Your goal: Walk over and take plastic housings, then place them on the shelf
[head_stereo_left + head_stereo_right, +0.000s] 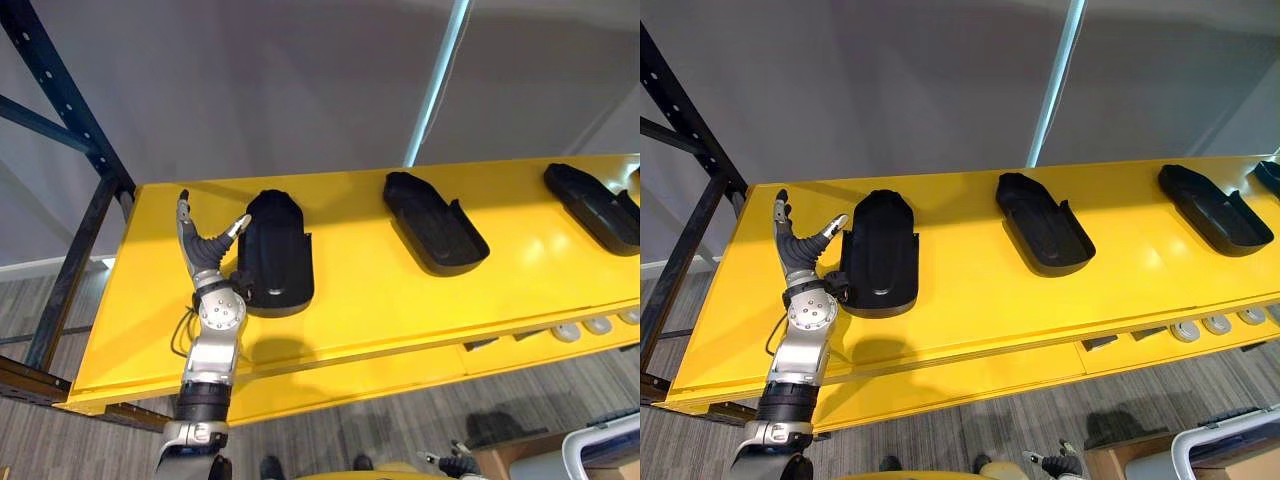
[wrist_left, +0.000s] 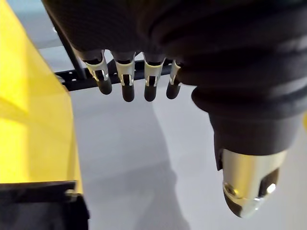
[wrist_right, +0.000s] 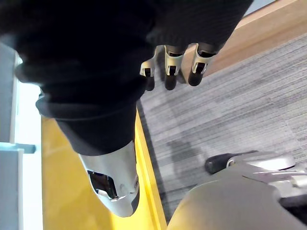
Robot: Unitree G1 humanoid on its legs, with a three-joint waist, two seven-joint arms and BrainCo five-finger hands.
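Four black housings [image 1: 880, 255] — one cut off, one yellow shelf [image 1: 970, 300]

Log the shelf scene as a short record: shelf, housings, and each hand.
shelf: yellow shelf, dark frame at its left end
housings: black, lying apart in a row: left housing, second housing, third housing
left hand: open, beside the left housing, thumb toward it
right hand: open, holding nothing, over grey floor

Grey striped carpet floor [image 1: 970, 425]; plain grey wall [image 1: 890, 90], crossed by a pale upright strip [image 1: 1055, 80]; brown cardboard box [image 1: 1120, 462] on the floor.
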